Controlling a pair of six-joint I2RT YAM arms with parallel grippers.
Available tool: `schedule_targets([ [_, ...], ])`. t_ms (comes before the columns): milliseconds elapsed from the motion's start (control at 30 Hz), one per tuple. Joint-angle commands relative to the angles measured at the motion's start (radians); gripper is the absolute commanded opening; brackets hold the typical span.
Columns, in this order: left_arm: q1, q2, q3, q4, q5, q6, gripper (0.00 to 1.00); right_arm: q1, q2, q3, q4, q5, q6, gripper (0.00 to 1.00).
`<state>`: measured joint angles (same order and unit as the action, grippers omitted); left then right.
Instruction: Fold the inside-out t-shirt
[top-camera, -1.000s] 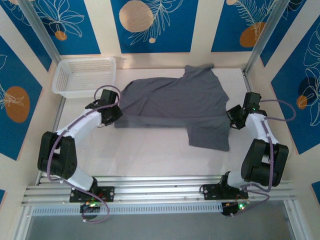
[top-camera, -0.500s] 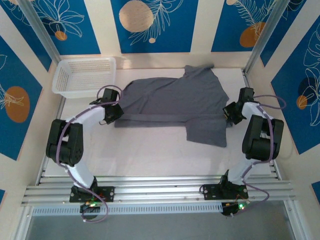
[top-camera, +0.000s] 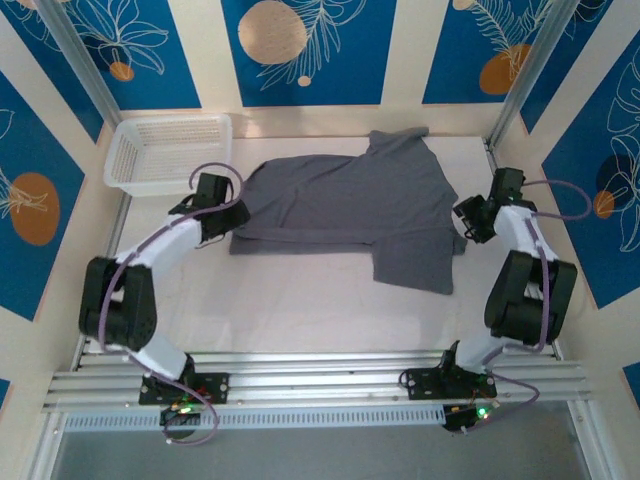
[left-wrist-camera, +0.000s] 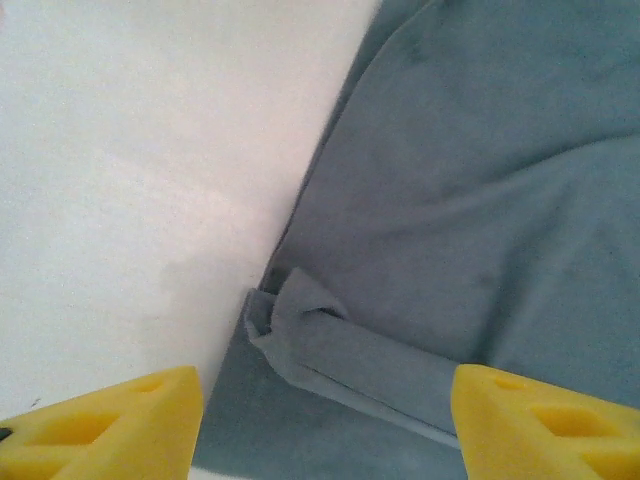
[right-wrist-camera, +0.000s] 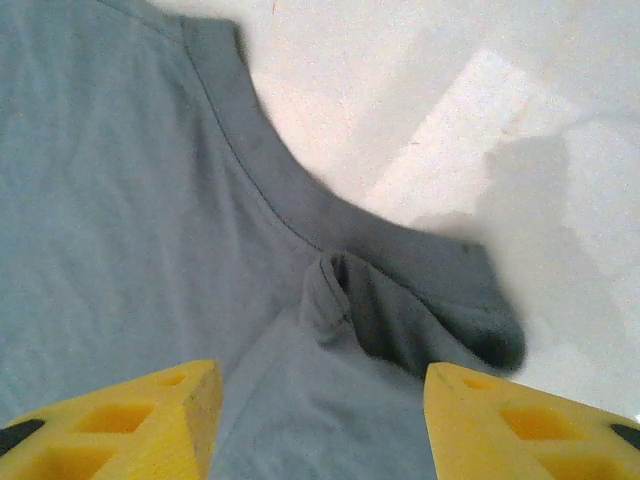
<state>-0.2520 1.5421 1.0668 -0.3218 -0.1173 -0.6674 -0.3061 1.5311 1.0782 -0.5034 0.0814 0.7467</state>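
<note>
The inside-out t-shirt (top-camera: 345, 195) lies spread across the back half of the white table, dark grey, with its near strip folded over and one flap reaching toward me on the right. My left gripper (top-camera: 229, 217) stands open at the shirt's left edge. In the left wrist view its yellow fingertips (left-wrist-camera: 110, 425) flank a folded corner of the shirt (left-wrist-camera: 345, 345) without gripping it. My right gripper (top-camera: 469, 221) is open at the shirt's right edge. In the right wrist view a small pinched ridge of the shirt (right-wrist-camera: 330, 290) rests loose between its fingertips (right-wrist-camera: 125, 420).
A white mesh basket (top-camera: 168, 150) stands at the back left corner, just beyond the left arm. Bare white table (top-camera: 300, 300) runs between the shirt and the arm bases. Metal frame posts and patterned walls close in both sides.
Both grippers went from shut to open and let go of the shirt's side edges. The folded near strip now lies on the shirt, and the right flap has shifted slightly back.
</note>
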Motion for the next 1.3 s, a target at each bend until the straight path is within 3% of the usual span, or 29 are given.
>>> schedule_targets([
  [0, -0.068, -0.107, -0.013, -0.012, -0.015, 0.089, 0.67, -0.008, -0.127, -0.156, -0.060, -0.022, 0.056, 0.57],
  [200, -0.239, -0.212, -0.072, 0.014, -0.037, 0.219, 0.67, 0.005, -0.288, -0.447, -0.063, 0.017, 0.152, 0.54],
  [433, -0.267, -0.212, -0.082, 0.062, -0.029, 0.222, 0.67, 0.034, -0.224, -0.448, -0.069, 0.005, 0.097, 0.53],
  [567, -0.268, -0.202, -0.076, 0.062, -0.043, 0.216, 0.67, 0.044, -0.179, -0.447, 0.023, -0.053, 0.105, 0.42],
  [733, -0.270, -0.204, -0.079, 0.041, -0.053, 0.212, 0.67, 0.067, -0.140, -0.378, 0.034, -0.017, 0.076, 0.15],
  [867, -0.271, -0.211, -0.089, 0.034, -0.068, 0.206, 0.67, 0.082, -0.121, -0.335, 0.013, 0.000, 0.049, 0.02],
  [1000, -0.271, -0.214, -0.090, 0.033, -0.069, 0.205, 0.67, 0.092, -0.148, -0.322, -0.009, -0.067, 0.072, 0.00],
  [1133, -0.271, -0.227, -0.085, 0.039, -0.035, 0.228, 0.67, 0.167, -0.216, -0.252, 0.025, -0.133, 0.164, 0.00],
  [1267, -0.271, -0.222, -0.089, 0.050, -0.031, 0.230, 0.67, 0.200, -0.025, 0.042, -0.038, -0.091, 0.224, 0.00],
])
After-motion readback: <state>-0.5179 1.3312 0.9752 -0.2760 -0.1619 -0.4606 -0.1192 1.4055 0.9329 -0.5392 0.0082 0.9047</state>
